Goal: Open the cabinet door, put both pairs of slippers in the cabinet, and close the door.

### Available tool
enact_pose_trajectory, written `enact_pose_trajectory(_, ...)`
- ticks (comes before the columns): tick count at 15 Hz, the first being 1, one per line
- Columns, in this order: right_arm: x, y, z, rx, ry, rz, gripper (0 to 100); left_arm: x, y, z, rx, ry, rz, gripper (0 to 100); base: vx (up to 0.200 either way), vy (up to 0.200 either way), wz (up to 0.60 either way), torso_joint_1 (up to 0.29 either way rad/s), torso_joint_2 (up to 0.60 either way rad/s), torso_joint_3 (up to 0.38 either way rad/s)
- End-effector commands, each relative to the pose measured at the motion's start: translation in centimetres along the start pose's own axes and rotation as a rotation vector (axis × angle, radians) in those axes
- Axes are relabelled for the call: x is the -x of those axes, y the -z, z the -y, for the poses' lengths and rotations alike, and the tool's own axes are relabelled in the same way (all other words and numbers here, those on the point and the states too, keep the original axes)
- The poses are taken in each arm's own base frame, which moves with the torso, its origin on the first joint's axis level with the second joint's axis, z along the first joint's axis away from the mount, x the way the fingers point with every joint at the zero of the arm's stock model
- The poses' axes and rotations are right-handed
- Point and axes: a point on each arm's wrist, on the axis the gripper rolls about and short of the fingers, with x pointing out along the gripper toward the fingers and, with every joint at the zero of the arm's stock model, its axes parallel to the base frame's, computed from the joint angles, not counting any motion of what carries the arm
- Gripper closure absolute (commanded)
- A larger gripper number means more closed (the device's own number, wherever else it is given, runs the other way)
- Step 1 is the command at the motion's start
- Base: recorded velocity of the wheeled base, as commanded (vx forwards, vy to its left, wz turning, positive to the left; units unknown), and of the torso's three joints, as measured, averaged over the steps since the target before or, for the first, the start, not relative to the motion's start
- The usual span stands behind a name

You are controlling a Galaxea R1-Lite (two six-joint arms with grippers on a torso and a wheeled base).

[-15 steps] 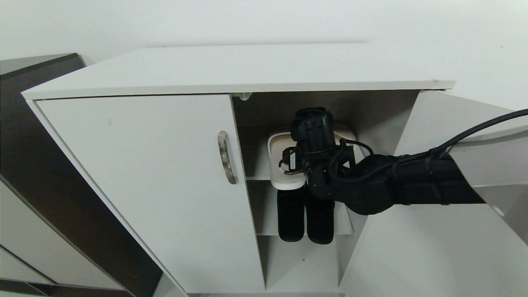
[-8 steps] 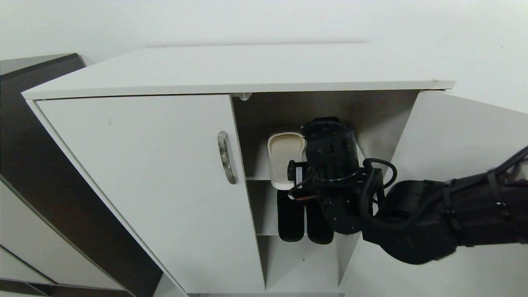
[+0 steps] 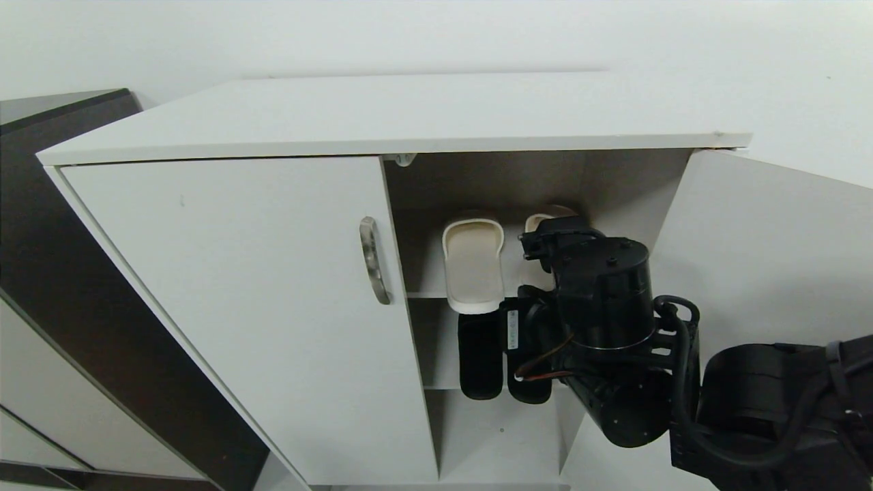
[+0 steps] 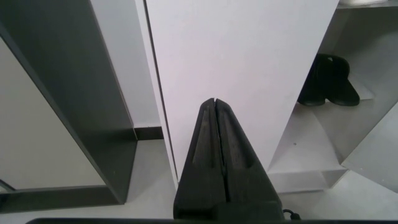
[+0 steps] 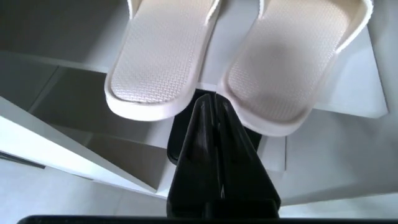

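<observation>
The white cabinet (image 3: pixel 382 112) has its left door (image 3: pixel 239 286) shut and its right door (image 3: pixel 750 259) swung open. A pair of white slippers (image 3: pixel 472 262) lies on the upper shelf, heels over the shelf's front edge, also seen close up as white slippers (image 5: pixel 165 53). A pair of black slippers (image 3: pixel 481 358) sits on the shelf below, seen too as black slippers (image 4: pixel 328 81). My right gripper (image 3: pixel 537 240) is shut and empty, just in front of the white pair's heels (image 5: pixel 210 99). My left gripper (image 4: pixel 214 102) is shut and empty, low in front of the shut left door.
A metal handle (image 3: pixel 372 259) runs down the shut door's right edge. A dark grey unit (image 3: pixel 68 273) stands close on the cabinet's left, with a narrow strip of floor (image 4: pixel 149 180) before it. The bottom compartment (image 3: pixel 498 436) holds nothing.
My right arm has drawn back out of the upper shelf, to the right. The white slippers stay on the shelf, and the right one has come into sight.
</observation>
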Motion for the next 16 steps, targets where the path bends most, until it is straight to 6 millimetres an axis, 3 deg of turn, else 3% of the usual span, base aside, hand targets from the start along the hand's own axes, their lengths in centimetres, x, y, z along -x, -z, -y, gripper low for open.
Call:
enact_pose_trajectory(1, -0.09, 0.36, -0.04, 0.007, 0.002, -0.009, 100, 0.0, 0.01, 0.0, 0.0, -0.001, 0.0, 100, 0.0, 0.0, 0.0, 0.0, 0.0, 0.0)
enact_pose_trajectory(5, -0.36, 0.81, -0.18, 0.017, 0.005, -0.017, 100, -0.01, 0.01, 0.0, 0.0, 0.0, -0.002, 100, 0.0, 0.0, 0.0, 0.0, 0.0, 0.0)
enact_pose_trajectory(16, -0.41, 1.35, -0.11, 0.03, 0.01, -0.032, 100, 0.0, 0.01, 0.0, 0.0, -0.001, 0.0, 100, -0.2, 0.0, 0.0, 0.002, 0.0, 0.003)
